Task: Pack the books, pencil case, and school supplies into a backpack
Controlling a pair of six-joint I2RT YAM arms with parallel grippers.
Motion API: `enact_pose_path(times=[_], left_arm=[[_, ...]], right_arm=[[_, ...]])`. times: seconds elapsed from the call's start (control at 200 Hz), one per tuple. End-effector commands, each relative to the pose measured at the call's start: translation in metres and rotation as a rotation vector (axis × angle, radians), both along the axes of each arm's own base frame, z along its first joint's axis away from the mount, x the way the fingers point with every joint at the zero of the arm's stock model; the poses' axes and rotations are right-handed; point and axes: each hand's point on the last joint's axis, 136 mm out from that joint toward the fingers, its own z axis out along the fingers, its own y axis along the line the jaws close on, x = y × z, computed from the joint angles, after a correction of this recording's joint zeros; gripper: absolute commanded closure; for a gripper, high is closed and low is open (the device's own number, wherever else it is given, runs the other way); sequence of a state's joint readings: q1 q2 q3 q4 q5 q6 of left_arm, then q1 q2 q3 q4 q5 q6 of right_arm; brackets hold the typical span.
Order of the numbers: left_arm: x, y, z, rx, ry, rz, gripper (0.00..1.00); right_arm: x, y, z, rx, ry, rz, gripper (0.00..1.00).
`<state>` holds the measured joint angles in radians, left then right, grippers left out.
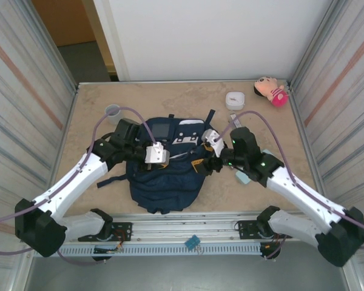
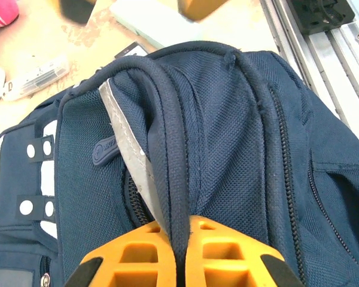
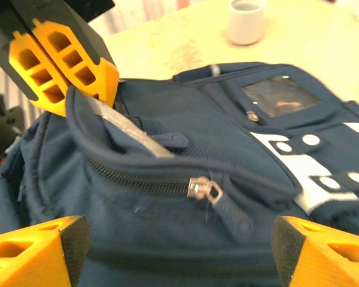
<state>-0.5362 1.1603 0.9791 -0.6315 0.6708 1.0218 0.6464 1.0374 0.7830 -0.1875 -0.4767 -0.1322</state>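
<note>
The left gripper has its fingers pressed together on the piped fabric edge beside the backpack's zip. A grey reflective strip is caught between them beside the piping. The edge runs straight away from the fingertips and looks taut. The pinch seems meant to hold the top of the bag up and steady, so the zip has something to pull against.

The right gripper has its fingers spread wide, one on each side of the upper part of the bag, and they touch nothing that I can see. The zip pull lies between them and just ahead, and the teeth running from it toward the left gripper look shut. The likely next move is to close on that pull and draw it along the teeth. The pull is small and lies flat, so the grip could slip.

The pencil case lies on the table beyond the left fingertips, past the far edge of the bag. A small packet sits off to their left. Both are outside the bag, so packing looks not yet begun.
</note>
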Motion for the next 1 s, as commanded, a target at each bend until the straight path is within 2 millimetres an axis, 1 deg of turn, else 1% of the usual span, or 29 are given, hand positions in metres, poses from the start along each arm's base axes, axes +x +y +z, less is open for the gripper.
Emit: enact_pose_path(times=[0.0,0.12,0.205,0.251,0.256,0.281,0.286,0.291,0.326,0.376,0.441,0.481,0.501,0.576,0.606,0.692,0.762,0.822,0.882,0.927,0.997], left_arm=[[-0.007,-0.009,0.043,-0.151,-0.138,-0.092,1.00],[-0.007,-0.007,0.039,-0.148,-0.140,-0.082,1.00],[-0.008,-0.006,0.038,-0.150,-0.139,-0.078,1.00],[-0.008,-0.005,0.036,-0.148,-0.135,-0.077,1.00],[-0.008,-0.005,0.036,-0.148,-0.134,-0.077,1.00],[-0.009,-0.005,0.034,-0.146,-0.130,-0.078,1.00],[-0.009,-0.005,0.034,-0.147,-0.131,-0.078,1.00],[-0.009,-0.005,0.034,-0.146,-0.130,-0.077,1.00],[-0.009,-0.005,0.033,-0.145,-0.122,-0.071,1.00],[-0.009,-0.005,0.033,-0.151,-0.113,-0.059,0.98],[-0.009,-0.005,0.036,-0.167,-0.092,-0.035,0.93],[-0.008,-0.005,0.039,-0.179,-0.075,-0.017,0.87],[-0.007,-0.006,0.040,-0.187,-0.069,-0.005,0.84],[-0.007,-0.006,0.046,-0.219,-0.038,0.036,0.63],[-0.007,-0.007,0.049,-0.235,-0.026,0.052,0.57],[-0.012,-0.013,0.057,-0.276,-0.004,0.072,0.48],[-0.010,-0.018,0.058,-0.284,-0.005,0.116,0.42],[-0.011,-0.022,0.052,-0.257,-0.012,0.127,0.39],[-0.011,-0.022,0.039,-0.199,-0.007,0.142,0.37],[-0.014,-0.025,0.030,-0.151,-0.006,0.133,0.34],[-0.022,-0.027,0.012,-0.058,-0.002,0.117,0.30]], right_arm=[[-0.001,0.023,0.024,0.057,-0.076,0.186,0.18],[0.002,0.035,0.017,0.063,-0.034,0.271,0.19],[0.004,0.041,0.013,0.064,-0.014,0.302,0.27],[0.005,0.044,0.012,0.069,-0.007,0.318,0.34],[0.005,0.045,0.012,0.071,-0.004,0.323,0.36],[0.005,0.046,0.012,0.073,0.001,0.330,0.42],[0.005,0.047,0.011,0.074,0.004,0.333,0.45],[0.005,0.047,0.011,0.074,0.004,0.333,0.45],[0.006,0.048,0.013,0.078,0.010,0.341,0.55],[0.007,0.051,0.015,0.081,0.011,0.346,0.72],[0.009,0.051,0.019,0.081,0.006,0.344,0.92],[0.009,0.052,0.021,0.081,-0.004,0.341,1.00],[0.009,0.052,0.022,0.081,-0.012,0.338,1.00],[0.009,0.053,0.025,0.081,-0.043,0.329,1.00],[0.009,0.053,0.027,0.081,-0.053,0.326,1.00],[0.006,0.055,0.028,0.078,-0.064,0.331,1.00],[0.005,0.057,0.027,0.075,-0.064,0.333,1.00],[0.004,0.058,0.026,0.071,-0.065,0.334,1.00],[0.005,0.057,0.024,0.067,-0.048,0.322,1.00],[0.005,0.055,0.022,0.068,-0.028,0.311,1.00],[0.005,0.049,0.020,0.080,0.003,0.281,0.89]])
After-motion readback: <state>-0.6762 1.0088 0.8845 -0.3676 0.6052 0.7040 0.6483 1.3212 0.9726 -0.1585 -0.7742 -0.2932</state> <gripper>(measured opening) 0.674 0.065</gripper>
